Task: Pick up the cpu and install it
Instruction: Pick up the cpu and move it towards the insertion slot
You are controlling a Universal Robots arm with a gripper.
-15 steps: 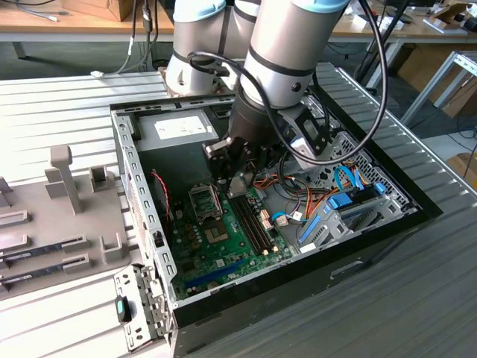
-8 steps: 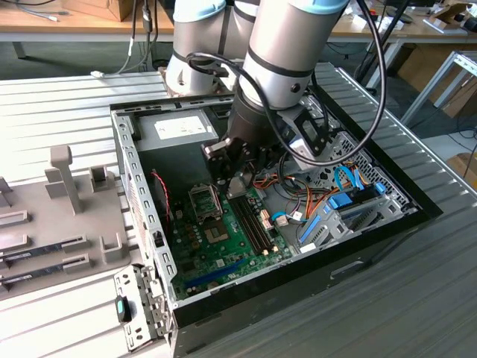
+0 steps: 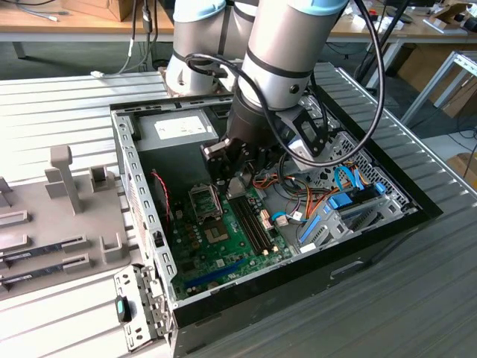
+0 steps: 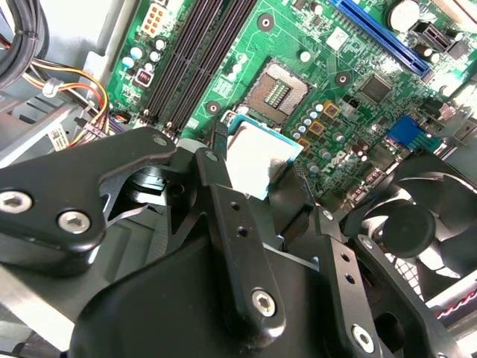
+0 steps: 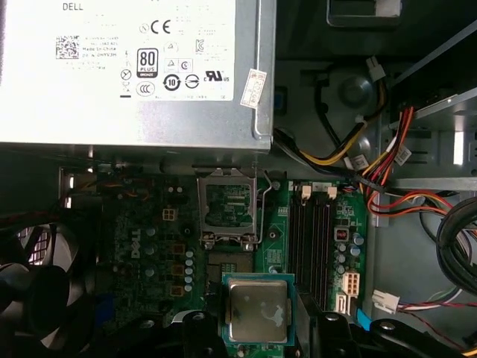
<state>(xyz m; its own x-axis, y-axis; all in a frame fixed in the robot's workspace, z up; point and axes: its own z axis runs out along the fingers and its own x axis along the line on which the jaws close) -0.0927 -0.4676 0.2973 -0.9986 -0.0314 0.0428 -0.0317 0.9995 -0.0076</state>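
Reaching into the open computer case [image 3: 127, 171], hanging short of the grey power supply [image 5: 112, 74] lying beyond the pincer [image 5: 258, 334]. Hovering above the green motherboard [image 3: 223, 253], just behind the open socket frame [image 5: 227, 205]. Pinching the cpu [image 5: 257, 306] by opposite edges between the fingers, silvery top facing up.

Motherboard [image 3: 223, 246] is the usual green, with black RAM slots [image 5: 311, 239] and one bright blue expansion slot [image 4: 380, 33]. The cpu [image 5: 257, 309] has a dull silvery-grey top and a thin teal rim. Tool [image 5: 257, 328] is matte black. Power supply [image 5: 134, 67] is grey with a white label, its cables [image 5: 373, 164] yellow, orange, red and black. Table [image 3: 59, 97] is pale grey and ribbed.
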